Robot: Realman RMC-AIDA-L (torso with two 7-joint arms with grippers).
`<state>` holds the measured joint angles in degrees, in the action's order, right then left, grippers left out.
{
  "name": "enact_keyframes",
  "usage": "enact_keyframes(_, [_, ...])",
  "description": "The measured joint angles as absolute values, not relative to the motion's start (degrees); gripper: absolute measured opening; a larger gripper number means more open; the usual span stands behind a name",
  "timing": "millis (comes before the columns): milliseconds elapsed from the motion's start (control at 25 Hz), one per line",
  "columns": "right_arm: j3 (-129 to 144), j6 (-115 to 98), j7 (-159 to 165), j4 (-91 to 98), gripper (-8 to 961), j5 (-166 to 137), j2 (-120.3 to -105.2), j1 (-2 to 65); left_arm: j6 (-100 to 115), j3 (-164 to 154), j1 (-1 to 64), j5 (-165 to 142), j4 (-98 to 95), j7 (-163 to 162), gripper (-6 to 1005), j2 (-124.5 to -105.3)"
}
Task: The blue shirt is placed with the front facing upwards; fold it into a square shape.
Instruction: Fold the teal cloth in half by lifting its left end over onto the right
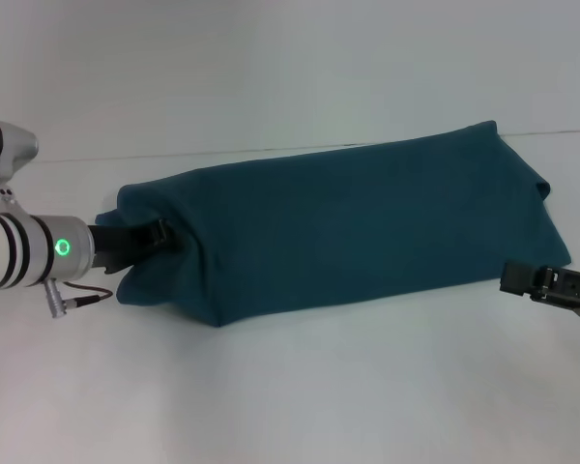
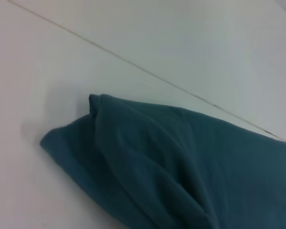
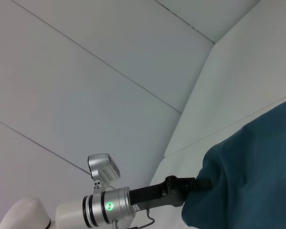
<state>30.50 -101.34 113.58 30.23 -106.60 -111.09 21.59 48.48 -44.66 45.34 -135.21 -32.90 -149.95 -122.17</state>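
head view overhead, wrist views low, sharing shirt [image 1: 348,227]

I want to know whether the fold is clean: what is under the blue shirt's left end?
The left gripper reaches into the blue shirt there; cloth covers its fingertips. The white table lies beneath. The chest print is hidden.

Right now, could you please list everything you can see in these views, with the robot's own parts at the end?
blue shirt: one, dark teal-blue, folded into a long band across the middle of the table, no print showing.
table: one, white, under the shirt.
left gripper: one, black on a white-and-silver arm with a green light, at the shirt's left end, its tip buried in the cloth.
right gripper: one, black, raised at the shirt's right end, just off the near corner.
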Motion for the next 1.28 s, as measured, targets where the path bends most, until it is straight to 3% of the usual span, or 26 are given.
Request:
enact_keyframes(240, [30.47, -101.35, 113.77, 30.23, 673, -106.61, -111.09, 21.86, 52.26, -44.34, 42.42, -128.55, -36.30, -147.51, 80, -121.70])
enact_keyframes(1280, [29.70, -100.89, 114.08, 30.02, 674, -106.61, -111.35, 21.97, 59.11, -20.21, 36.05, -133.65, -35.26, -141.48, 73, -115.70])
